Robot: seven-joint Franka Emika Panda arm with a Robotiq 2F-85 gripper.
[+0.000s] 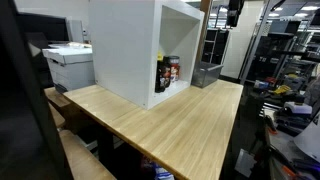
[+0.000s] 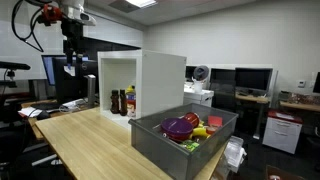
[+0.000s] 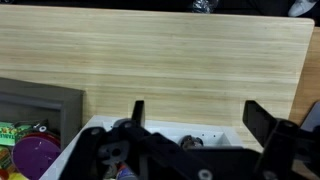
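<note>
My gripper [image 3: 200, 118] hangs high above the wooden table [image 3: 170, 60], open, with nothing between its two dark fingers [image 3: 262, 118]. In an exterior view the gripper [image 2: 72, 60] is up near the ceiling, above and behind a white open-fronted cabinet [image 2: 160, 80]. The cabinet's inside floor shows just under the jaws in the wrist view. Several bottles [image 2: 122, 101] stand inside the cabinet [image 1: 125, 50], and its opening also shows them [image 1: 168, 73]. A grey bin [image 2: 160, 140] beside it holds a purple bowl [image 2: 180, 127] and colourful toys.
The grey bin [image 3: 45, 95] and purple bowl [image 3: 38, 157] lie at the wrist view's lower left. The bin [image 1: 207, 73] sits at the table's far end. A printer [image 1: 68, 62] stands beyond the table [image 1: 180, 120]. Desks with monitors [image 2: 250, 78] fill the background.
</note>
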